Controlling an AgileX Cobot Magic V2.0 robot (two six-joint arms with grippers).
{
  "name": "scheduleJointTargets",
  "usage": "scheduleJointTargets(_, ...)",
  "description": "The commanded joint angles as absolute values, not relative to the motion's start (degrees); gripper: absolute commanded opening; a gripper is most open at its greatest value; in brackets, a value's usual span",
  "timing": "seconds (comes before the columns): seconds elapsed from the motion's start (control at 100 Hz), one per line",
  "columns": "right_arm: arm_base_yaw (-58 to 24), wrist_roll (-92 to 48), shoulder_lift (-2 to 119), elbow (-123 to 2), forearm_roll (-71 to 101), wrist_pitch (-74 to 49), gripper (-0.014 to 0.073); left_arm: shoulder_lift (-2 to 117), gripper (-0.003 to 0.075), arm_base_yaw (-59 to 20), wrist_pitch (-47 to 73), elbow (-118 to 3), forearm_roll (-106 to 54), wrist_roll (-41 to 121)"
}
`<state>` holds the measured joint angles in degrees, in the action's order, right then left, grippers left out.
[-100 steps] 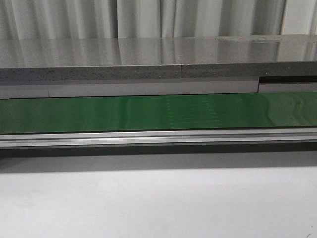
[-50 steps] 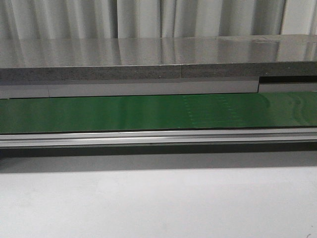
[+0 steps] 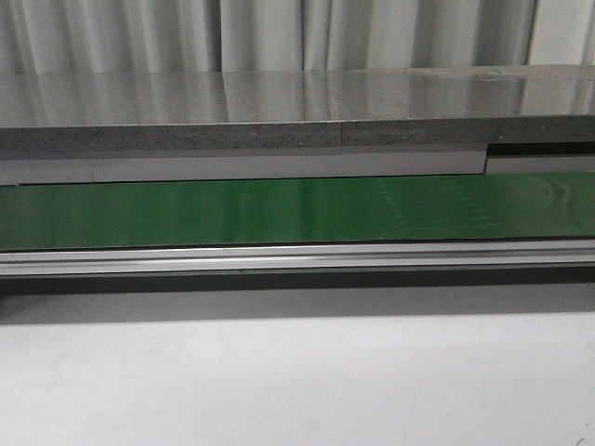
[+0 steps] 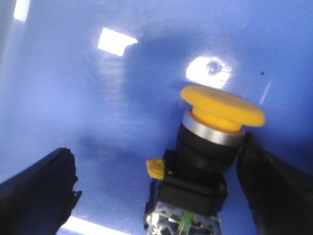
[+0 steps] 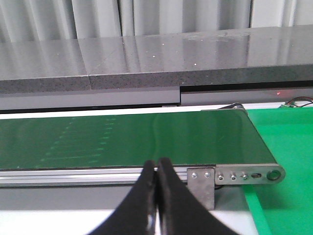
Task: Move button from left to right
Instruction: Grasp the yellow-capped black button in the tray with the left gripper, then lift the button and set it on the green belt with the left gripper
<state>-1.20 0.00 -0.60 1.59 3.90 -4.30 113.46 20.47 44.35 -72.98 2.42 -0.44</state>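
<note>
From the front view I see neither arm, only a long green conveyor belt (image 3: 279,212) running across the frame, with a silver aluminium rail (image 3: 297,257) along its near edge, a grey speckled stone-like ledge (image 3: 279,116) behind it, and a pale grey tabletop (image 3: 297,381) in the foreground. Pale pleated curtains (image 3: 279,35) close off the background. I find no label, brand or legible writing on any of these surfaces.

In the left wrist view I record the small push-button switch with a round yellow-orange mushroom cap (image 4: 210,147), a silver collar beneath the cap, a blocky black body, a small yellow tab on its side and a pale greenish part at its far end. It lies tilted on a glossy blue surface (image 4: 98,107) that carries bright reflections. No marking on the switch can be read. The left gripper (image 4: 156,186) stands with its black fingers (image 4: 39,191) wide apart, the switch between them; one finger is just beside the black body, and I cannot tell whether it touches.

In the right wrist view the right gripper (image 5: 157,196) has its black fingers pressed together with nothing between them, positioned in front of the belt's near rail. A bright green mat (image 5: 283,147) lies beyond the belt's end roller (image 5: 274,174).
</note>
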Motion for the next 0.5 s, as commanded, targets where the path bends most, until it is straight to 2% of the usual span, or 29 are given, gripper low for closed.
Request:
scheduleJointTargets(0.0,-1.19,0.0,-1.62,0.62,3.48,0.64,-0.0068,112.75,0.0581,20.28,44.14,-73.99,1.66,-0.43)
scheduleJointTargets(0.09,-1.19,0.0,-1.62,0.62,3.48,0.64,-0.0068,113.41,0.0492,20.28,44.14,-73.99,1.19,-0.43)
scheduleJointTargets(0.2,-1.19,0.0,-1.62,0.62,3.48,0.64,-0.0068,113.44,0.0314,20.28,43.7,-73.99,1.09,-0.43)
scheduleJointTargets(0.33,-1.19,0.0,-1.62,0.62,3.48,0.64,-0.0068,113.32,0.0139,20.28,43.7,-73.99,1.09,-0.43)
scheduleJointTargets(0.42,-1.19,0.0,-1.62,0.62,3.48,0.64,-0.0068,112.29,0.0056,20.28,43.7,-73.99,1.09,-0.43)
scheduleJointTargets(0.49,-1.19,0.0,-1.62,0.62,3.48,0.64,-0.0068,110.6,0.0027,20.28,43.7,-74.02,1.09,-0.43)
